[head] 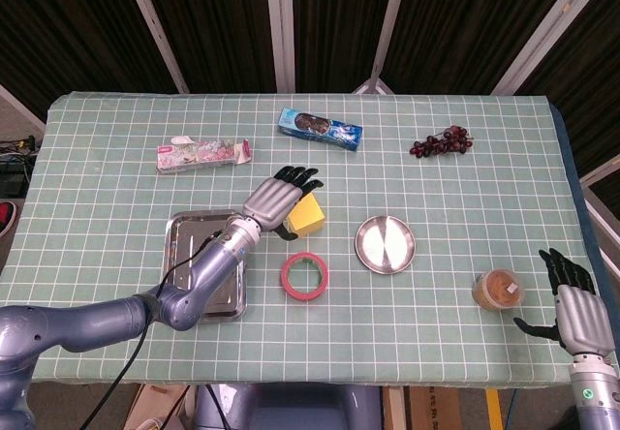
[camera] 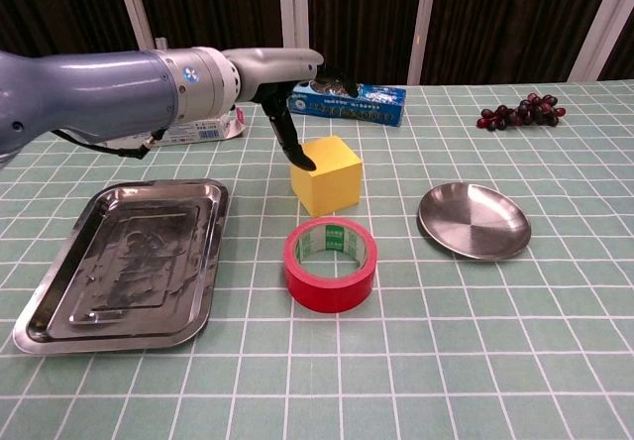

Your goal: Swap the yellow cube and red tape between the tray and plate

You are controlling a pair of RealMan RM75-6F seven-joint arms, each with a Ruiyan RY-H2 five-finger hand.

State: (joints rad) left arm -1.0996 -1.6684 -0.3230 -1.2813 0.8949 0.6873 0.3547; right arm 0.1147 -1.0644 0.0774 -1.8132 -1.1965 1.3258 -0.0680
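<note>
The yellow cube (head: pixel 310 218) (camera: pixel 328 173) stands on the table between the steel tray (head: pixel 189 241) (camera: pixel 129 252) and the round steel plate (head: pixel 385 244) (camera: pixel 474 222). The red tape (head: pixel 304 275) (camera: pixel 331 263) lies flat on the cloth just in front of the cube. Both tray and plate hold nothing. My left hand (head: pixel 277 200) (camera: pixel 287 65) hovers over the cube's left rear side, fingers spread, thumb tip down at the cube's top left edge, holding nothing. My right hand (head: pixel 573 304) is open at the front right table edge.
A brown-lidded cup (head: pixel 498 289) sits just left of my right hand. At the back lie a blue box (head: pixel 321 129) (camera: pixel 347 101), a pink box (head: pixel 203 153) (camera: pixel 188 128) and dark grapes (head: pixel 441 143) (camera: pixel 520 111). My left forearm crosses over the tray.
</note>
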